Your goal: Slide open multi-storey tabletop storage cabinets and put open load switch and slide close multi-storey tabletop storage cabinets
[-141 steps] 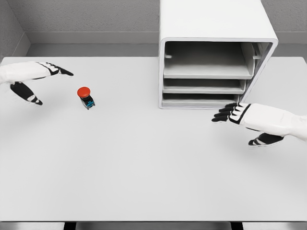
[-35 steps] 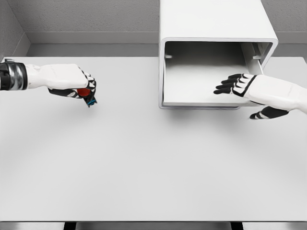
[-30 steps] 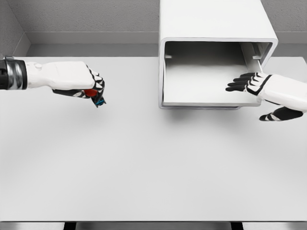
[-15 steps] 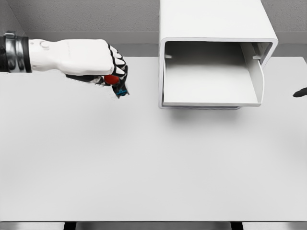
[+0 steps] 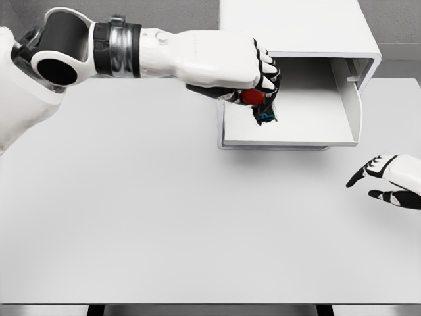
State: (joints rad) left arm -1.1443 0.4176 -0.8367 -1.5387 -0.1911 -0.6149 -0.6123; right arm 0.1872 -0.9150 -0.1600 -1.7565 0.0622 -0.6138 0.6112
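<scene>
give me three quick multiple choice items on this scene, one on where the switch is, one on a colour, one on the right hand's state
1. The load switch is
A. on the table
B. held at the cabinet opening
C. under the cabinet

2. Its button is
A. red
B. green
C. yellow

3. The right hand is
A. gripping the drawer
B. open above the table
C. holding the switch

Key: 1 B, the left hand grips it there; 2 A, red cap shows; 3 B, fingers relaxed, empty.

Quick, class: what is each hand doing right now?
Left hand: shut on the load switch.
Right hand: open, holding nothing.
</scene>
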